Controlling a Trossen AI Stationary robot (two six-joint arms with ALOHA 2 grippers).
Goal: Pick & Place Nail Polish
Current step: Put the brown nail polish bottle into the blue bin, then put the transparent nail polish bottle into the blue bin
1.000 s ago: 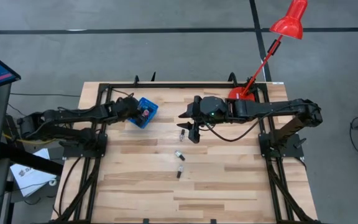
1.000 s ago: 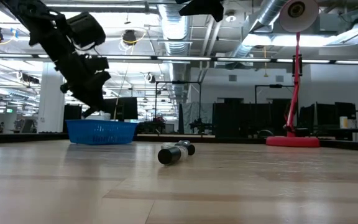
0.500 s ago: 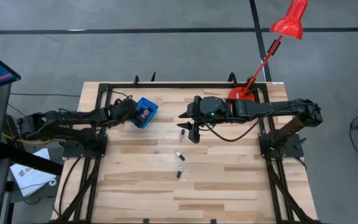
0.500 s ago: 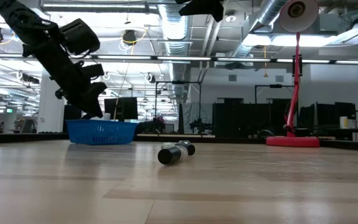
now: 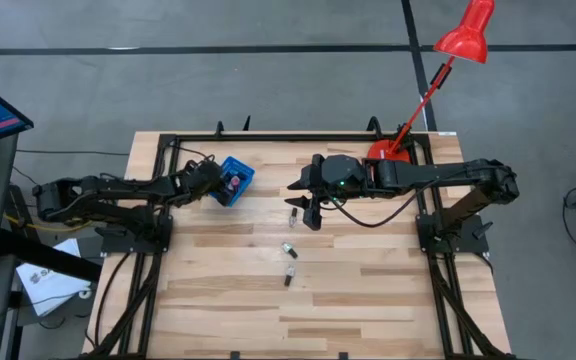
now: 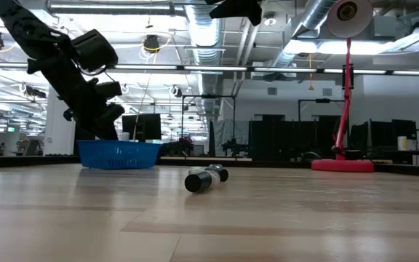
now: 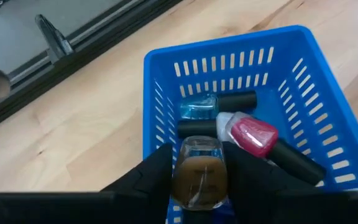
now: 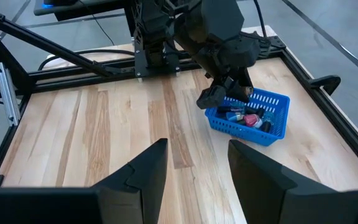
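A small clear glass nail polish bottle (image 7: 199, 171) with brownish liquid sits pinched tight in the left end effector (image 7: 197, 180), just above the blue plastic slotted basket (image 7: 328, 146). If it lets go here, the bottle should drop into the basket. A teal bottle (image 7: 197, 107) and a pink bottle (image 7: 253, 134) lie inside the basket. The right end effector (image 5: 312, 212) hangs partly open and empty, well apart from the basket.

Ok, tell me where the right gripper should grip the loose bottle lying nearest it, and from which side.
Probably from straight above. The nail polish bottle lies flat on the table beside the open right gripper, so only its top and sides are free. Close across the middle of its length, fingers square to its long axis.
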